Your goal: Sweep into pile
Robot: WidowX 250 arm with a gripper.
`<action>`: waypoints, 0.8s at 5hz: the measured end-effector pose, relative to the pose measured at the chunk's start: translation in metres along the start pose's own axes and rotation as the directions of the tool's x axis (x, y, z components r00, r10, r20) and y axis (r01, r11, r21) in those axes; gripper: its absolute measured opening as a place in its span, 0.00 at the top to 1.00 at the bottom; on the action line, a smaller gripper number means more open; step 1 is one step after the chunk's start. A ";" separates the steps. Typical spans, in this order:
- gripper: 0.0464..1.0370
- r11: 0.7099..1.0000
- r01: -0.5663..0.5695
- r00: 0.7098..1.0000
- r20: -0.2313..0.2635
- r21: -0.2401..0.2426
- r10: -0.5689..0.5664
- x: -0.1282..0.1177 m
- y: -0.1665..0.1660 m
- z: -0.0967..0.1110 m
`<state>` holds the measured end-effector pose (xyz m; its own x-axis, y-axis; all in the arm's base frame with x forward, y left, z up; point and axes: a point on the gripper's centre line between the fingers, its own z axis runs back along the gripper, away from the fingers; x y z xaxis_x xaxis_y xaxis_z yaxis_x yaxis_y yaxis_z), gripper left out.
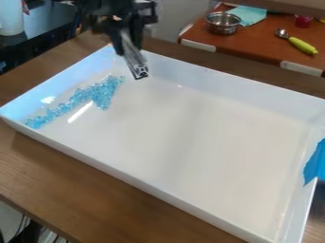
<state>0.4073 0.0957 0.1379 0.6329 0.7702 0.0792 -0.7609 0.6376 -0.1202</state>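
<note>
End effector (127, 32): located at 11 o'clock, clock positions being taken from the middle of the tray (152, 190), with 12 at the top of the camera view. Condition: narrow, closed on a metal bar (132, 54). The bar is tilted, its lower end over the tray's interior at 11 o'clock; contact with the tray floor cannot be determined.

Beads (76, 99): clear blue, lying in the tray in an uneven band from between 9 and 10 o'clock to 11 o'clock. The band is thin at its 9 o'clock end and broadens into a wedge near 11. The bar's lower end is near the wedge, apart from it.

Tray: white, rectangular, upright-walled, resting on a wooden table (120, 199). Blue tape (315, 163) adheres to its wall at 3 o'clock.

Beyond the tray: a brown worktop (254, 47) at 1 o'clock, bearing a metal pot (223, 23), a pale green cloth (249, 15) and a green-handled spoon (297, 42).
</note>
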 end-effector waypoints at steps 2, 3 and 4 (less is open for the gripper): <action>0.68 0.997 -0.075 0.997 0.019 0.028 0.074 0.008 -0.011 -0.017; 0.68 0.996 -0.080 0.996 0.049 0.040 0.078 0.014 -0.009 -0.026; 0.68 0.996 -0.079 0.994 0.083 0.050 0.075 0.018 -0.005 -0.034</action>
<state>0.4276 0.1054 0.1063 0.5600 0.8145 0.1514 -0.8149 0.5745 -0.0766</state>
